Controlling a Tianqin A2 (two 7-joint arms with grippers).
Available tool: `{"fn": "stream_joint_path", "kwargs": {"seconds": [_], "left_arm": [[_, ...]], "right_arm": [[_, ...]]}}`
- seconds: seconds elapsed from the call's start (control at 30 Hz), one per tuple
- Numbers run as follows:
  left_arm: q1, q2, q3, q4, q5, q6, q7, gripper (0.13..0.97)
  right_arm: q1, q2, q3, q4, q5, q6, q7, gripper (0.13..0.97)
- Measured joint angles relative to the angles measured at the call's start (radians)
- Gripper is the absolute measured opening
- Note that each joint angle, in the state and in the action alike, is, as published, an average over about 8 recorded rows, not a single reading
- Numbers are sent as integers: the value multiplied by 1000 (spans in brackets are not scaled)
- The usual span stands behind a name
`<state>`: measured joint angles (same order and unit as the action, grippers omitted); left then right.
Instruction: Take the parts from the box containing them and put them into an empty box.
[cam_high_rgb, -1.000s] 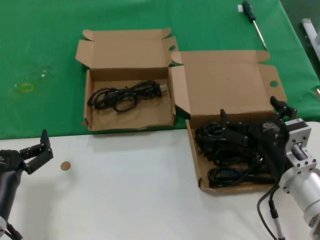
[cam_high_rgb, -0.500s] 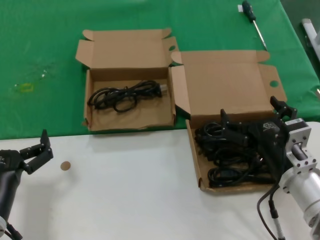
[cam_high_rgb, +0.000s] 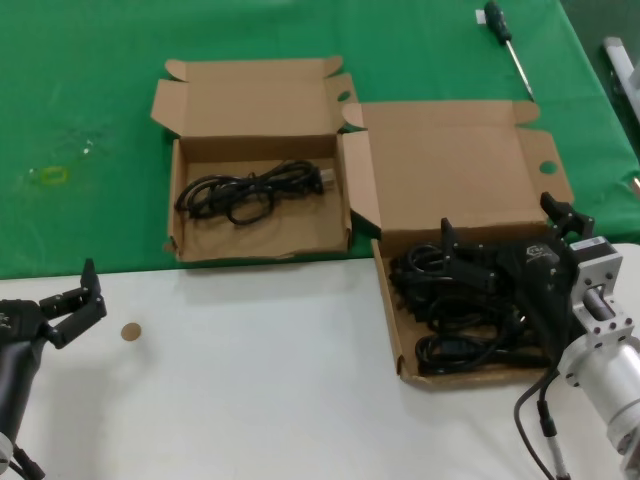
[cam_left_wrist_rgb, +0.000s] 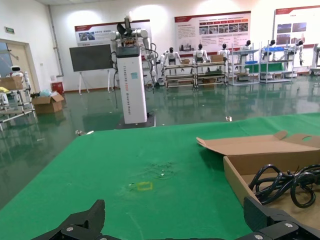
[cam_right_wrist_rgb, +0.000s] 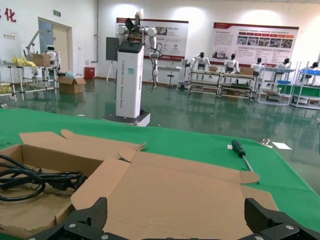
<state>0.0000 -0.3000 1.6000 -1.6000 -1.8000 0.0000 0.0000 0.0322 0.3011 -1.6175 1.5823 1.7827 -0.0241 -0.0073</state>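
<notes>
Head view, nearest first: my left gripper (cam_high_rgb: 72, 300) waited at about eight o'clock over the white table (cam_high_rgb: 260, 380), its fingers spread and holding nothing, with a small brown disc (cam_high_rgb: 131, 331) just beside it on the table. At four o'clock my right gripper (cam_high_rgb: 470, 262) hung low over the box containing them (cam_high_rgb: 392, 325), fingers apart above the parts (cam_high_rgb: 450, 318), black coiled cords heaped in that tray. I could not tell whether a finger touched a cord; nothing looked pinched.

I judged the step in hand to be the pick from the full box. The next move called for sinking the fingers around one bundle, closing on it, lifting clear of the front wall and carrying it toward eleven o'clock.

Farther out, at eleven o'clock on the green cloth (cam_high_rgb: 90, 120), sat an empty box (cam_high_rgb: 258, 240), though one cord (cam_high_rgb: 250, 190) already lay inside it, so it was no longer bare. Its raised side flap stood touching the broad lid of the full box, and I thought a carried bundle had to pass above both. The loose coils looked tangled, so a second cord might come up with the first.

Farthest, at one o'clock, a screwdriver (cam_high_rgb: 507, 42) lay on the cloth, well apart from my path.
</notes>
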Motion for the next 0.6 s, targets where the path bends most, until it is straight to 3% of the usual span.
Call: {"fn": "stream_joint_path", "kwargs": {"seconds": [0.6], "left_arm": [[0, 0, 0, 0, 0, 0, 0, 966]], "right_arm": [[0, 0, 0, 0, 0, 0, 0, 966]]}}
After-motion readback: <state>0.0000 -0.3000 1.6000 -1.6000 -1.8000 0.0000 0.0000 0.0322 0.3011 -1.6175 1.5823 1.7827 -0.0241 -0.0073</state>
